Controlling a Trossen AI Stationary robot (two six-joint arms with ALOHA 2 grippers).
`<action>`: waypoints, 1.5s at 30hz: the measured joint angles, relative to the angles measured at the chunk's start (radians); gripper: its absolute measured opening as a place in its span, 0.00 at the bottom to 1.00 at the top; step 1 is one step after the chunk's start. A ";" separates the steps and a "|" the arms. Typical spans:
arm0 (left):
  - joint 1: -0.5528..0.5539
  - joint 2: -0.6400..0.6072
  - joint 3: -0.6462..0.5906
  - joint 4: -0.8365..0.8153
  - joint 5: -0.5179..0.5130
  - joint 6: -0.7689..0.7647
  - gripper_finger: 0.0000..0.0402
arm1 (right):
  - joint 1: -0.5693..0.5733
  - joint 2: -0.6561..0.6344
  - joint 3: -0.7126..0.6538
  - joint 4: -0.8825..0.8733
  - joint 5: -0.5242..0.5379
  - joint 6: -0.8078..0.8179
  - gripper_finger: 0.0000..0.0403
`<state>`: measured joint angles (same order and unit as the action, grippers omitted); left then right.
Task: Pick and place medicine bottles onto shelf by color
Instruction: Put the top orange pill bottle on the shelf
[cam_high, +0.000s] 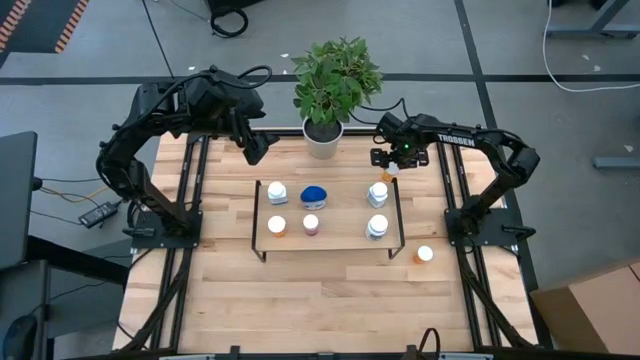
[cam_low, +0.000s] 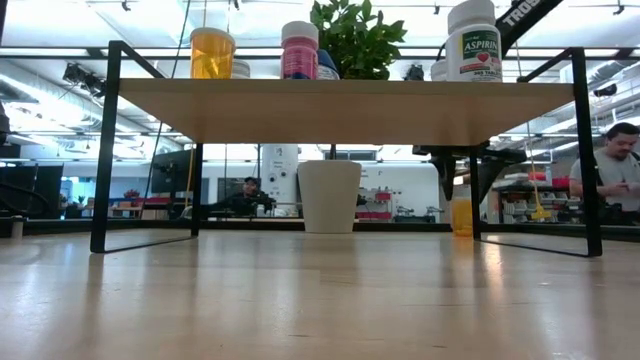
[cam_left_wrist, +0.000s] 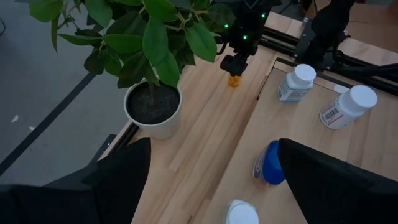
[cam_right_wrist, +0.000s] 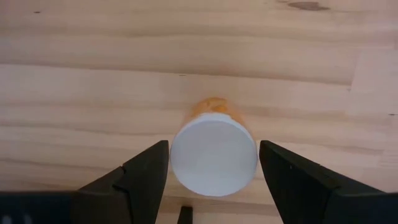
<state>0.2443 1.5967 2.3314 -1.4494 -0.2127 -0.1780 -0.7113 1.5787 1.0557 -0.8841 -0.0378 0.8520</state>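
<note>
Orange bottle (cam_right_wrist: 214, 155), white cap, upright on table; right hand (cam_right_wrist: 213, 171) spread around it.

Grey floor (cam_high: 80, 70) crossed by dark tape lines surrounds the table; two people (cam_low: 620, 170) sit in the bright, glass-walled room.

1. The striped light-wood plank counter (cam_high: 330, 290) shows pale and darker boards side by side.
2. The low light-wood shelf with thin black metal rails (cam_high: 345, 235) matches it.
3. The orange-bodied, white-capped medicine bottle (cam_right_wrist: 214, 155) stands on pale grained wood.
4. The blue oval bottle (cam_high: 314, 194) is deep blue.
5. The white round plant pot (cam_high: 323, 140) carries green leaves.
6. The dark reddish bottle with a white cap (cam_low: 299, 50) looks pink-red.
</note>
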 joint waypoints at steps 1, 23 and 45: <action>0.000 0.000 0.000 0.000 0.000 -0.003 0.88 | 0.000 0.000 0.000 0.000 0.001 0.000 0.64; -0.026 0.000 0.000 0.000 0.000 -0.013 0.88 | 0.001 -0.001 0.000 -0.018 -0.059 -0.023 0.54; -0.026 0.000 0.000 0.000 0.000 -0.016 0.88 | -0.002 -0.271 0.023 -0.264 -0.007 -0.043 0.54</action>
<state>0.2180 1.5970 2.3314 -1.4494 -0.2127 -0.1942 -0.7135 1.3075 1.0788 -1.1478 -0.0452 0.8092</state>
